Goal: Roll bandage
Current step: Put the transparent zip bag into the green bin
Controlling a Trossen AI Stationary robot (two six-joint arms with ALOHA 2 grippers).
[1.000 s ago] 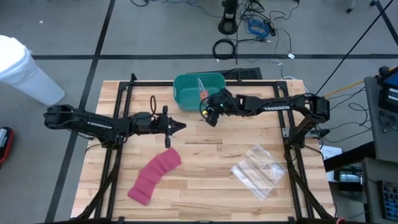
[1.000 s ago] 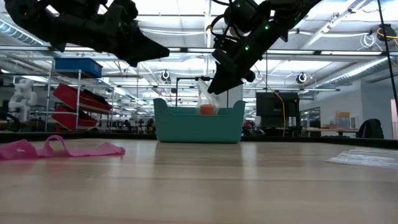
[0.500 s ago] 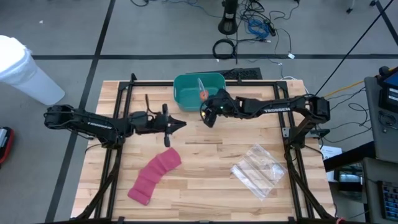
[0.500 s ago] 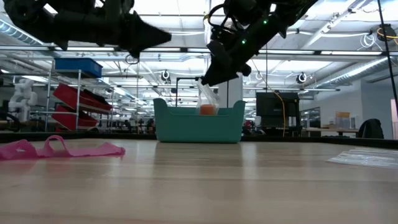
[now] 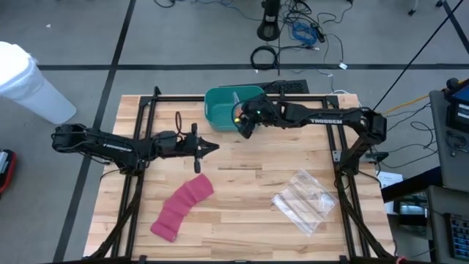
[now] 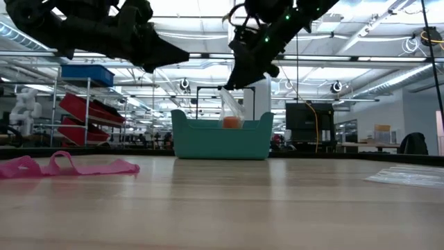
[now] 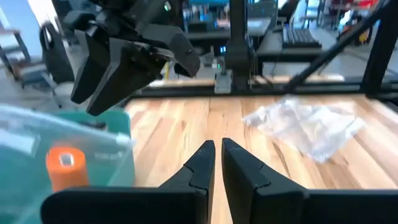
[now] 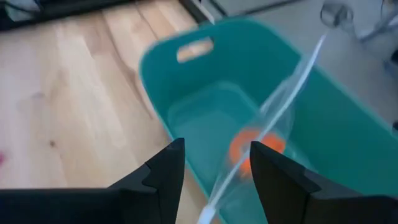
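My left gripper (image 5: pixel 213 147) hangs above the middle of the wooden table (image 5: pixel 242 198), fingers drawn nearly together with only a thin slit between them, holding nothing. The pink bandage (image 5: pixel 182 206) lies unrolled on the boards nearer the front edge, just to the left of and in front of my left fingertips, apart from them; in the low view it shows as a loose, rumpled strip (image 6: pixel 69 167) flat on the tabletop, well below the arm. Bare wood runs on every side of the bandage, out to the table's left and front edges.

Farther right, at the back edge of the table, stands the teal bin (image 5: pixel 223 110). My right gripper (image 5: pixel 240 126) hovers over the bin's right-hand rim, fingers parted about halfway; the right wrist view shows the two dark fingers (image 8: pixel 165 171) standing apart with a clear plastic bag (image 8: pixel 273 118) running between them, though I cannot tell whether they touch it. The bag leans upright inside the bin with an orange object (image 8: pixel 252 146) within it. This gripper is well apart from the bandage, with the table's open middle between them.

At the right, near the front corner, a crumpled clear plastic wrapper (image 5: pixel 303 199) lies flat on the wood, well apart from both grippers and from the bandage.
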